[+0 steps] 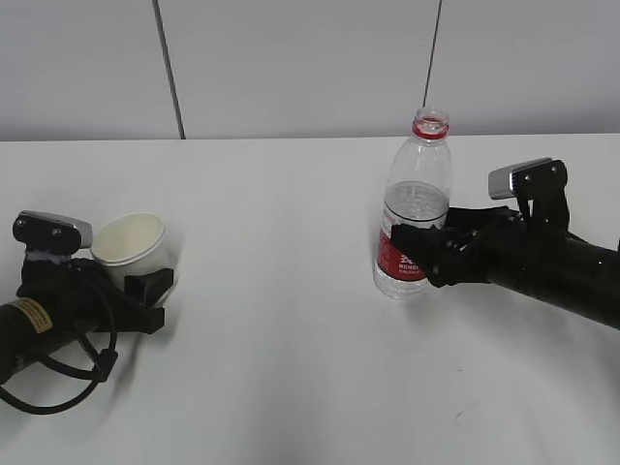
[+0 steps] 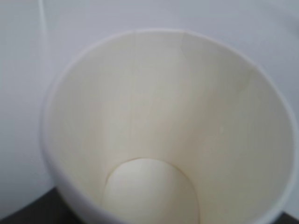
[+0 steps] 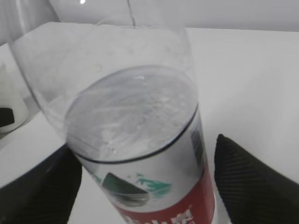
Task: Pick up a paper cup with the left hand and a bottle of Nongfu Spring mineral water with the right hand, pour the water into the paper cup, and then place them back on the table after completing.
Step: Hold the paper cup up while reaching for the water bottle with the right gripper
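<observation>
The white paper cup [image 1: 131,244] sits between the fingers of my left gripper [image 1: 145,283] at the left of the white table [image 1: 281,320]. In the left wrist view the cup [image 2: 168,126] fills the frame; its inside looks dry and the fingers are hidden. My right gripper [image 1: 418,254] is open around the red-labelled, uncapped bottle [image 1: 415,218], which leans slightly. The bottle is about half full of clear water [image 1: 417,199]. In the right wrist view the bottle [image 3: 140,140] stands between the black fingers [image 3: 247,182] of my right gripper [image 3: 147,186].
A white wall with two dark vertical seams [image 1: 170,68] rises behind the table's far edge. Loose black cables [image 1: 68,373] loop by the left arm. Bare tabletop lies between the two arms.
</observation>
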